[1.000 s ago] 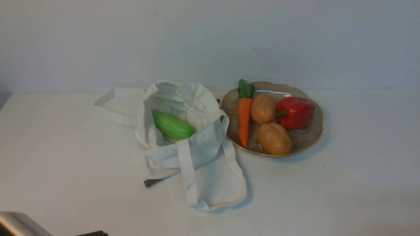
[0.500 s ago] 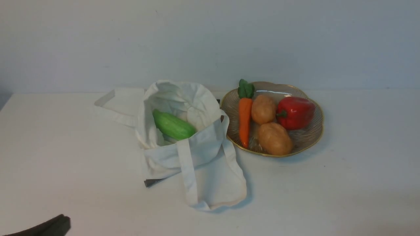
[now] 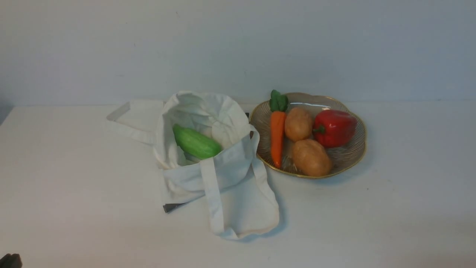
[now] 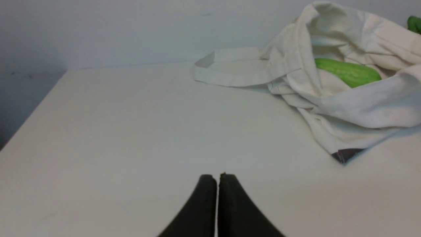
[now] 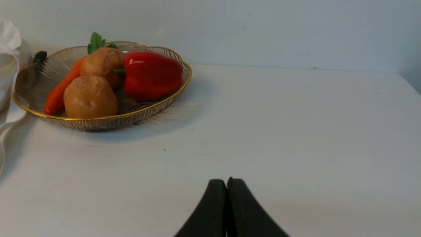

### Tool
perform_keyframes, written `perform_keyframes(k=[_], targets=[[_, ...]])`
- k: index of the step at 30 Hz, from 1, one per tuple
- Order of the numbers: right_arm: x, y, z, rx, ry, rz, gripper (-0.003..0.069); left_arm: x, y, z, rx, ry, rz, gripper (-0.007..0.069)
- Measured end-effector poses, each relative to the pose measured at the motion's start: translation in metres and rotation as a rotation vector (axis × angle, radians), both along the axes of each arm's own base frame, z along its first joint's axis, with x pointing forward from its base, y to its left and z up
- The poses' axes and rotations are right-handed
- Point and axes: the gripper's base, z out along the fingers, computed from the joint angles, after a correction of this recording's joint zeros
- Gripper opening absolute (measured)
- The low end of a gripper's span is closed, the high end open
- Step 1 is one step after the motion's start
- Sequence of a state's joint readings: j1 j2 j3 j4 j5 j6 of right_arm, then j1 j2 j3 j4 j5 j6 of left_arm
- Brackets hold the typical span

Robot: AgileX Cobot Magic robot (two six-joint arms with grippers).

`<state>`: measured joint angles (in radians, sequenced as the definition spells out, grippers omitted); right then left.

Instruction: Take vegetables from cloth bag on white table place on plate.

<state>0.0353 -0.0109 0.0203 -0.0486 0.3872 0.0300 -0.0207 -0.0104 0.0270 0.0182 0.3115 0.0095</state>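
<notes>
The white table (image 3: 401,208) runs wide and plain to the wall at its back edge. Near the middle, toward the back edge, the cloth bag (image 3: 230,186) lies slumped with its mouth open, one strap trailing toward the front edge and the other looped out to the left side. Just beside it on the right sits the plate (image 3: 355,156), its gold rim touching the bag's cloth. On the plate lie a red pepper (image 3: 334,127), two potatoes (image 3: 311,157) and the carrot (image 3: 277,137), its leafy top pointing to the back edge. The cucumber (image 3: 196,143) rests inside the bag's mouth. The left gripper (image 4: 217,179) hovers over bare table near the front left corner, jaws pressed together and empty; the right gripper (image 5: 226,184) is likewise closed on nothing, near the front right
</notes>
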Motion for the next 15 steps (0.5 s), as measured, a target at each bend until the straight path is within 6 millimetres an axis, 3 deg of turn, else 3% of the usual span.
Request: perform_keyframes(k=[15], targets=[[0.0000, 0.0000, 0.0000, 0.000, 0.000, 0.000, -0.0015, -0.0014, -0.0025, -0.0057, 0.004, 0.059, -0.049, -0.0005]])
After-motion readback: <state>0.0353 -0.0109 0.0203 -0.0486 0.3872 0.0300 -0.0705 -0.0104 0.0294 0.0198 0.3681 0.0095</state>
